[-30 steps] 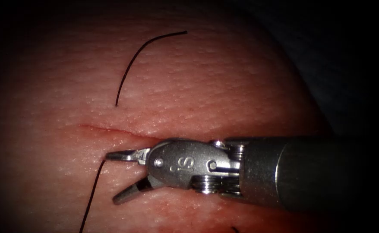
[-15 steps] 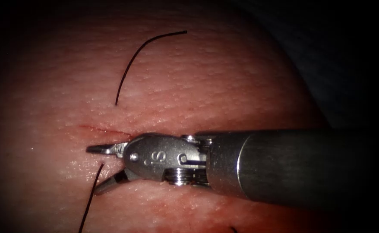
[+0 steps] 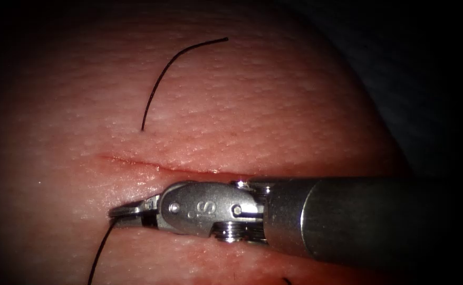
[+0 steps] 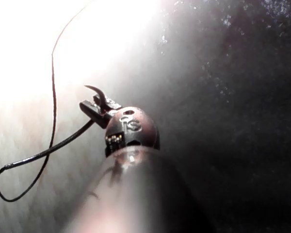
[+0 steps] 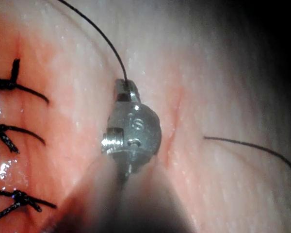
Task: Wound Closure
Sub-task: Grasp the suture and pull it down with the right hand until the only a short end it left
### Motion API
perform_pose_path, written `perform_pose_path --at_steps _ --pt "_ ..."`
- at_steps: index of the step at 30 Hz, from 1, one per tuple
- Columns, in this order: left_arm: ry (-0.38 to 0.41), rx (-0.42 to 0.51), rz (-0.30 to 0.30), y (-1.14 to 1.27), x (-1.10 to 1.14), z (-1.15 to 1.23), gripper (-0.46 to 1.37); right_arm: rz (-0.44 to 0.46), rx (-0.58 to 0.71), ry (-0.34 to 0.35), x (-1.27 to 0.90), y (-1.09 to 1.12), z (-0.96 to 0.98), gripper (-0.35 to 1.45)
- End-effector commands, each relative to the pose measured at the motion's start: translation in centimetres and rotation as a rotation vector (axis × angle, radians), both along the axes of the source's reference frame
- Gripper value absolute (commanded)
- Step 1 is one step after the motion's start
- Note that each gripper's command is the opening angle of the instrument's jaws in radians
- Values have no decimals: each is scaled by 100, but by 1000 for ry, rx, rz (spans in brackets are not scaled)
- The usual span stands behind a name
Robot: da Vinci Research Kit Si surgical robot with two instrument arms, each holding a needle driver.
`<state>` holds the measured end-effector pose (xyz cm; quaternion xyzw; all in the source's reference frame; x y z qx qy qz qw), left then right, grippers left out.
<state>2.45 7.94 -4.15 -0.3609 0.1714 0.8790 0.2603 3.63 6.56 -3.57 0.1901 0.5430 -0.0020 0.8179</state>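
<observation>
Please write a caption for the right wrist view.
Right end effector shut on the thread beside the cut in the tissue.

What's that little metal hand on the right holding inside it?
The right hand is shut on the thread, below the cut in the tissue. How much thread lies inside is hidden.

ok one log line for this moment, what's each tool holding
right tool: shut on thread below the cut | left tool: holds needle mid-curve, clear of the tissue

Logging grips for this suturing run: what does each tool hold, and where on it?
Right tool: thread, at its end below the cut. Left tool: needle, mid-curve, clear of tissue.
</observation>
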Motion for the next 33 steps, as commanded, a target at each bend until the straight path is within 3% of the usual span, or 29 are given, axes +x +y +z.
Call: perform_pose_path --at_steps 1,15,33 --pt "-4 7 9 0 0 0 -35 -11 1 -2 -1 -4 -4 -35" --pt "-6 7 11 0 0 1 -35 -59 8 -13 6 -37 -41 -35" --pt "-5 7 10 0 0 1 -35 -102 69 -46 5 -63 -64 -35"
